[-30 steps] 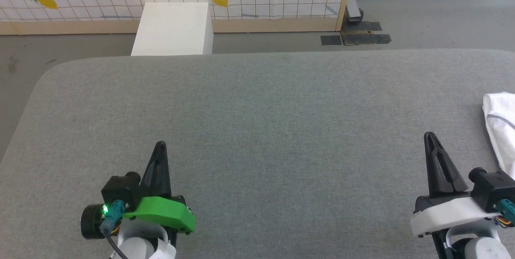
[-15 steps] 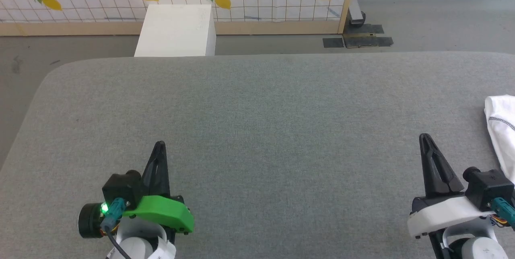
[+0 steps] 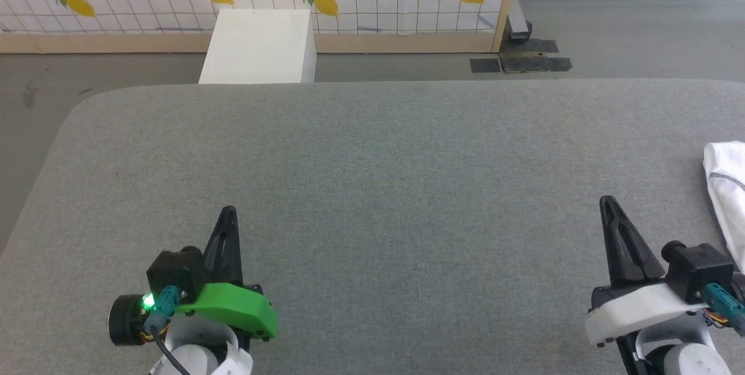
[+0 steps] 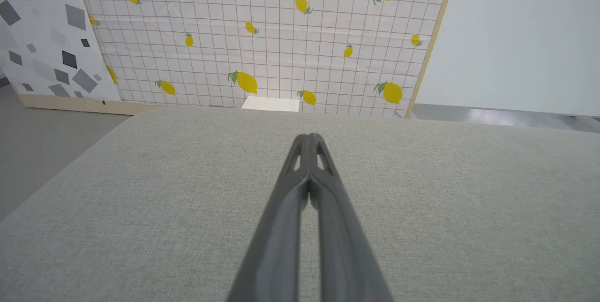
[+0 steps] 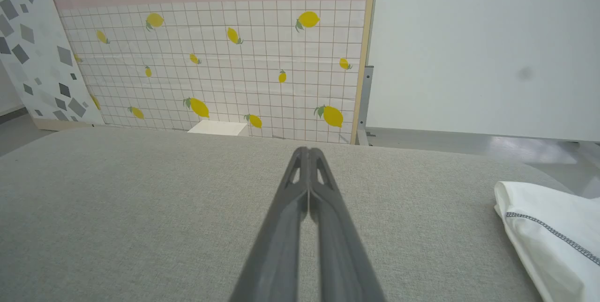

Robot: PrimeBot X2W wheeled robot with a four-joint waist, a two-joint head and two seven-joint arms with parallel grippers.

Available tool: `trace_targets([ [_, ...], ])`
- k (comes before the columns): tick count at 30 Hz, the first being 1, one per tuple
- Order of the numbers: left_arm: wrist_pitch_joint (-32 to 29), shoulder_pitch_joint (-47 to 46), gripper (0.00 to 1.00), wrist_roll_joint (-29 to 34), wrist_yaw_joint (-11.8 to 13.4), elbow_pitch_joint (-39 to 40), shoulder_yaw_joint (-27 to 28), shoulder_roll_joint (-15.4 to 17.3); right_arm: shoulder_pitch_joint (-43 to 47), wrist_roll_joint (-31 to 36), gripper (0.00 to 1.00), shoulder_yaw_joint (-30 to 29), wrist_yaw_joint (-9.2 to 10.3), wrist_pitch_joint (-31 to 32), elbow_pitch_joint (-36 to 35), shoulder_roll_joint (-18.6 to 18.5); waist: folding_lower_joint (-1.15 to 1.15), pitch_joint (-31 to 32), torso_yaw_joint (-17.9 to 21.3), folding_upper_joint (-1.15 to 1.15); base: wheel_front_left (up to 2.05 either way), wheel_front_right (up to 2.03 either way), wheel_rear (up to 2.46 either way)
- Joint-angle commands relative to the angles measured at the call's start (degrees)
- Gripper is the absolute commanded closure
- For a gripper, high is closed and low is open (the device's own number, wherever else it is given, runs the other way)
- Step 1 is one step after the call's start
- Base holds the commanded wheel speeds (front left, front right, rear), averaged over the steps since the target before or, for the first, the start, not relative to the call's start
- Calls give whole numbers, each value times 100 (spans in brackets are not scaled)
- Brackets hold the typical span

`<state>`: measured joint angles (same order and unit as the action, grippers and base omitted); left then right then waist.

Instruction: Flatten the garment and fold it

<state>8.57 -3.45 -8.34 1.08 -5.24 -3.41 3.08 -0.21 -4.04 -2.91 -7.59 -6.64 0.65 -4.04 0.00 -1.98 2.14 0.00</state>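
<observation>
One garment, bunched, apparently partly cut off at frame edge, seen just right of right gripper. Two grippers counted; left gripper and right: jaws pressed together, nothing held or touched.

Bright even light, sharp, faint shadows

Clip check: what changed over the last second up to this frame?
Very little. The whole head view slid slightly, so the camera moved, not the things. The right gripper seems to have drifted a bit leftward, away from the garment. Nothing was grasped or released. The left gripper stayed about where it was. Both remain shut and empty, and the garment still lies untouched at the table's right edge.
</observation>
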Motion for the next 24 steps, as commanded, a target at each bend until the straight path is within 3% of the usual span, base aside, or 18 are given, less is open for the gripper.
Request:
trace_targets([
  [1, -33, 111, 100, 78, -18, 34, 26, -9, 9, 35, 100, 22, 4, 27, -25, 33, 0, 4, -5, 0, 0, 0, 0],
  [24, -300, 187, 100, 323, -47, 192, 128, -13, 13, 154, 100, 109, 6, 234, -38, 60, 0, 67, -73, 0, 0, 0, 0],
])
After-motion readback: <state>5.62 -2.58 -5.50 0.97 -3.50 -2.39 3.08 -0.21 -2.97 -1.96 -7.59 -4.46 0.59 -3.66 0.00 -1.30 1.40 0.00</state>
